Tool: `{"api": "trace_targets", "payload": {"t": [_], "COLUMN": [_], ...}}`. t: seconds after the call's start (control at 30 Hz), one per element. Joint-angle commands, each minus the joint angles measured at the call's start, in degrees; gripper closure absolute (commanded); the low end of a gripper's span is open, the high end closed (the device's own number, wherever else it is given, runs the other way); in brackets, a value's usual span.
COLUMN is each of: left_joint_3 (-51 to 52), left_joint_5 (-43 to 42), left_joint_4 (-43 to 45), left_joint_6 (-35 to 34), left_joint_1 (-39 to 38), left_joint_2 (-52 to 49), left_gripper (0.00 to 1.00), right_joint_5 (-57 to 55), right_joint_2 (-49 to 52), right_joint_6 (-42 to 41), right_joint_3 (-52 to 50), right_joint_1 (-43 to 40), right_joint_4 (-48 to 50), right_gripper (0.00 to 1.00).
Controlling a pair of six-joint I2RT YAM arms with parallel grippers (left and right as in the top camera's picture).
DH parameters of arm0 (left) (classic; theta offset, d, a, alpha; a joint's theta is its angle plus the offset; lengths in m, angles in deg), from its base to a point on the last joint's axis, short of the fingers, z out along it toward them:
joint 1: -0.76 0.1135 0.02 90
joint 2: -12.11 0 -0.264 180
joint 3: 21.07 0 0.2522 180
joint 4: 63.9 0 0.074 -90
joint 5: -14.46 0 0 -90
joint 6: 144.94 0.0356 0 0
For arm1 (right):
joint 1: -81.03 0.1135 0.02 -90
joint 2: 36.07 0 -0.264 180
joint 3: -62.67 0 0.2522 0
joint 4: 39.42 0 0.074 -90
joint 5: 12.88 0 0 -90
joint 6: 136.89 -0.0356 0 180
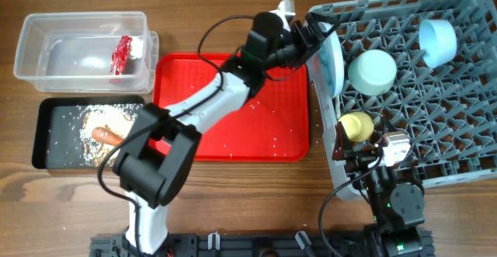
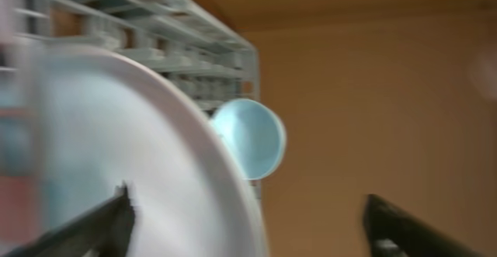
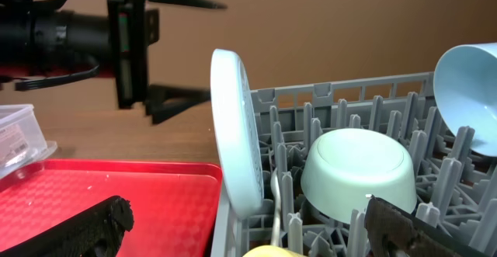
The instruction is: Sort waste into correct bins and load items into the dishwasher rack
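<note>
At the left edge of the dishwasher rack, the pale blue plate is stood on edge among the pegs. The left pincer is spread wide at its rim, and contact cannot be told. The right pincer is opened wide at the rack's near corner, where the yellow cup is lodged.

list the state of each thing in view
pale blue plate: upright on edge in the rack
light green bowl: upside down in rack
pale blue bowl: tipped on its side in rack
left gripper: open beside the plate
right gripper: open, holding nothing
red wrapper: in clear tub
carrot: in black tray
</note>
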Motion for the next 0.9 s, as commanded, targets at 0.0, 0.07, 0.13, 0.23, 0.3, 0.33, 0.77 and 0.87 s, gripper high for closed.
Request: {"api": "trace_targets", "payload": {"t": [0.0, 0.07, 0.13, 0.23, 0.3, 0.33, 0.77, 0.87], "left_joint_3": [-0.37, -0.37, -0.37, -0.37, -0.37, -0.37, 3.96, 13.90], "left_joint_5": [-1.38, -1.29, 0.28, 10.86, 17.14, 18.01, 31.82, 29.83], "left_joint_4": [-12.26, -27.87, -44.54, -63.89, -73.18, -77.13, -90.53, -80.17], "left_joint_6": [13.62, 22.71, 34.23, 48.13, 49.29, 49.27, 54.97, 62.51], "left_joint_1": [6.97, 11.76, 17.16, 22.97, 24.90, 25.11, 25.99, 29.27], "left_joint_2": [10.38, 18.29, 26.49, 36.28, 42.42, 45.59, 67.41, 77.46], "left_gripper": [0.00, 0.00, 0.01, 0.00, 0.00, 0.00, 0.00, 0.00], "right_joint_5": [-0.09, -0.09, -0.09, -0.09, -0.09, -0.09, -0.09, -0.07], "right_joint_2": [-0.35, -0.35, -0.35, -0.35, -0.35, -0.35, -0.35, -0.35], "right_joint_6": [-0.94, -0.96, -0.96, -0.96, -0.96, -0.96, -0.96, -0.96], "right_joint_3": [-0.04, -0.04, -0.04, -0.04, -0.04, -0.04, -0.04, -0.04], "right_joint_1": [-0.35, -0.35, -0.35, -0.35, -0.35, -0.35, -0.35, -0.35], "right_joint_4": [0.28, 0.28, 0.28, 0.28, 0.28, 0.28, 0.28, 0.28], "right_gripper": [0.00, 0.00, 0.00, 0.00, 0.00, 0.00, 0.00, 0.00]}}
